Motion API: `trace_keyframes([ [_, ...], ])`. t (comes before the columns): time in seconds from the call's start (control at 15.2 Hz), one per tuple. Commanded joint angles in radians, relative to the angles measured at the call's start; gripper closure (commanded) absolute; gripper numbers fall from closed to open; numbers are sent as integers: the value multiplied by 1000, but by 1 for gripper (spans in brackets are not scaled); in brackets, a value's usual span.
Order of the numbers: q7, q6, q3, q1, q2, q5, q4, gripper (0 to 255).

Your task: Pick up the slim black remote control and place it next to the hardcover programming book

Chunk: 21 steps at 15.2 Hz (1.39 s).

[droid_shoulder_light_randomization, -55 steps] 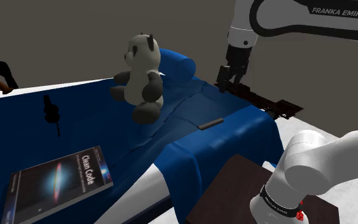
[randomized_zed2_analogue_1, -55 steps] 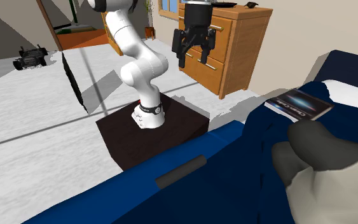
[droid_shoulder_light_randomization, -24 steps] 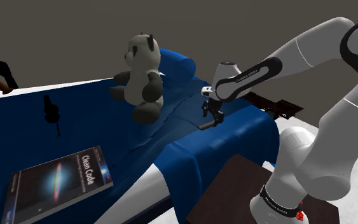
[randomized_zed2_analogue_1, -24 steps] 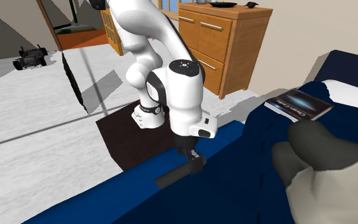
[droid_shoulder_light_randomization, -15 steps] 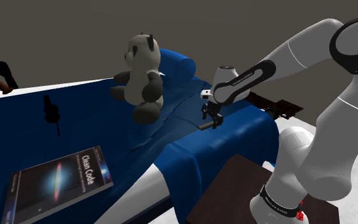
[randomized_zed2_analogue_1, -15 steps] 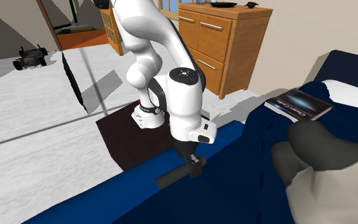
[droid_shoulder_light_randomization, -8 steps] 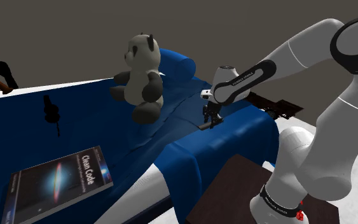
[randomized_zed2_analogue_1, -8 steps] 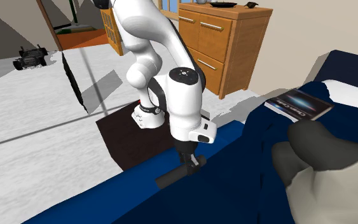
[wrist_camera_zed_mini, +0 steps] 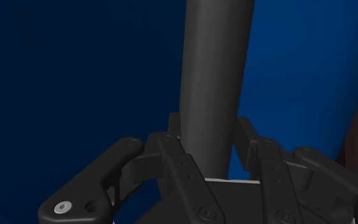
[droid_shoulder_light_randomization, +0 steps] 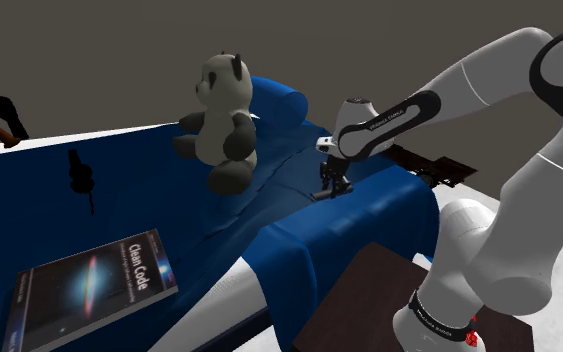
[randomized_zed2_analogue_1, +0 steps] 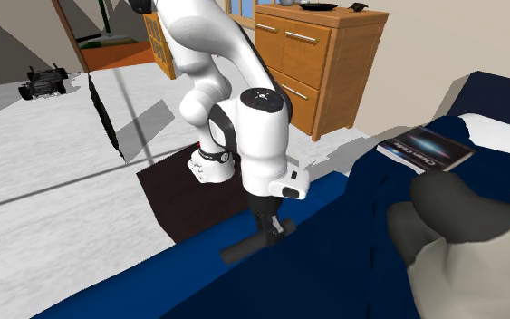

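Note:
The slim dark remote hangs just above the blue bedcover near the bed's edge, and my gripper is shut on it near its middle. In the wrist view the remote runs straight out from between my fingers, which clasp it on both sides. In the shoulder view the gripper sits low over the cover near the bed's right edge. The hardcover book with a galaxy cover lies at the shoulder view's lower left; the same book is at the second exterior view's right.
A plush panda sits mid-bed beside a blue bolster. Small dark objects lie on the cover to the panda's left. A wooden dresser stands behind the arm, and my dark stand is beside the bed.
My fingers have shut on the remote near its middle over the last second. The hand has since risen slightly, taking the remote just off the cover.

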Motion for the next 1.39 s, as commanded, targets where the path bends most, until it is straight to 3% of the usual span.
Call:
trace_keyframes([
  [0.0,19,-37,20,-13,-31,-21,10,255],
  [0.86,63,-253,113,-59,-167,-64,99,255],
  [1.32,197,-230,203,46,-74,21,139,255],
])
